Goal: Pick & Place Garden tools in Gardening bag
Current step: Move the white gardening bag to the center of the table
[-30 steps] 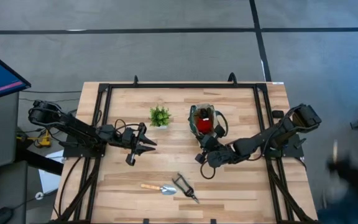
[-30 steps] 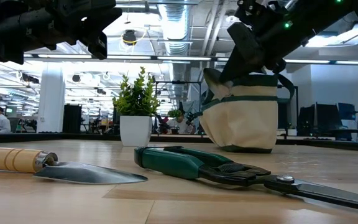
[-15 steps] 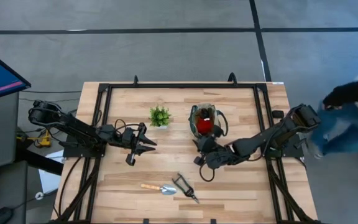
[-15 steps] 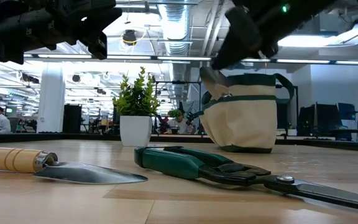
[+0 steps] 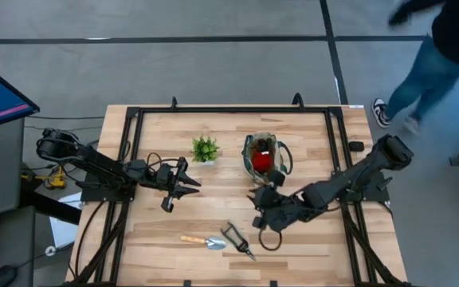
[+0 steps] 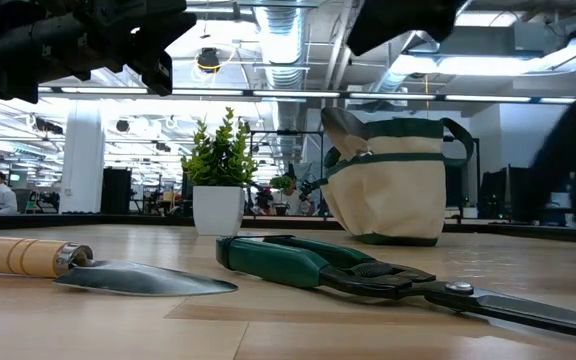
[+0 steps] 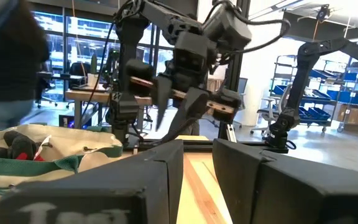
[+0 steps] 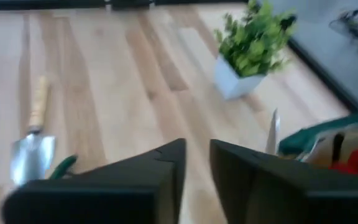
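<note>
The right gripper hangs over the counter between the gardening bag and the shears, its jaws a little apart and holding nothing. The trowel lies beside the shears. The left gripper waits near the plant, jaws slightly apart and empty.

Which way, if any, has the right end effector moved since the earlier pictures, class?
Yes. The right end effector has drawn back from the gardening bag, toward the pruners near the table's front edge.
</note>
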### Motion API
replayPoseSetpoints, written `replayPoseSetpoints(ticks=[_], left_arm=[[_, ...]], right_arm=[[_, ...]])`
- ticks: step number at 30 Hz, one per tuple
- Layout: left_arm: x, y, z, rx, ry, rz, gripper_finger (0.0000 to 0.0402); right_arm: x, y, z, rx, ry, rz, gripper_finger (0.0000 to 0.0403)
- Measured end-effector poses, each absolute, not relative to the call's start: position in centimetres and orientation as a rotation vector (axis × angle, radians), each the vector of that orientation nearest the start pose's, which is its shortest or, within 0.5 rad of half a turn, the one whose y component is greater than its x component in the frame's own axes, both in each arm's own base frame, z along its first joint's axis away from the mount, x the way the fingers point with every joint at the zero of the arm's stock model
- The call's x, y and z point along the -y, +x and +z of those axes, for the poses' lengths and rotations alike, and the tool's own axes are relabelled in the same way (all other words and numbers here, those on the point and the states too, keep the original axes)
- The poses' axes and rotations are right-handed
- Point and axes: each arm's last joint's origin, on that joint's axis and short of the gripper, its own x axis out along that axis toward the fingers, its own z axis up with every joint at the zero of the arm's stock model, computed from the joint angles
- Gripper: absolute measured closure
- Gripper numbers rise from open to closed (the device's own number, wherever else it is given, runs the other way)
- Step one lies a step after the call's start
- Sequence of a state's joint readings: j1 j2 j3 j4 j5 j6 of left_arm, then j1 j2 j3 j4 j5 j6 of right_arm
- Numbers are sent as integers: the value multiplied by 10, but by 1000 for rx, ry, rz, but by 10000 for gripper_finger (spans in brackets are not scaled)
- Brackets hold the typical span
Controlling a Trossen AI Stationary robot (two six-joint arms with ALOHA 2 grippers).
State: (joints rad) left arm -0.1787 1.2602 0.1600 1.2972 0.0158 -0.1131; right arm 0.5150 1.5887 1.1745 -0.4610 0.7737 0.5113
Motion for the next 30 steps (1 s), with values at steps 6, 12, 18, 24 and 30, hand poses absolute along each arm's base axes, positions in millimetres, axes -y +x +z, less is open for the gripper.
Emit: replayPoseSetpoints(ticks=[6,12,18,24,30], left_arm=[[36,195,183,186,-129,-205,325],[35,196,183,189,-163,-195,325],[35,196,184,192,-167,-173,325],[35,196,184,192,-167,-172,325],[35,196,184,193,-159,-170,325]], right_arm=[[-160,278,240,-612,34,-450,394],[-169,257,218,-554,127,-546,402],[-164,243,189,-548,239,-596,402],[-157,240,175,-534,271,-606,403],[-139,242,164,-550,257,-671,403]])
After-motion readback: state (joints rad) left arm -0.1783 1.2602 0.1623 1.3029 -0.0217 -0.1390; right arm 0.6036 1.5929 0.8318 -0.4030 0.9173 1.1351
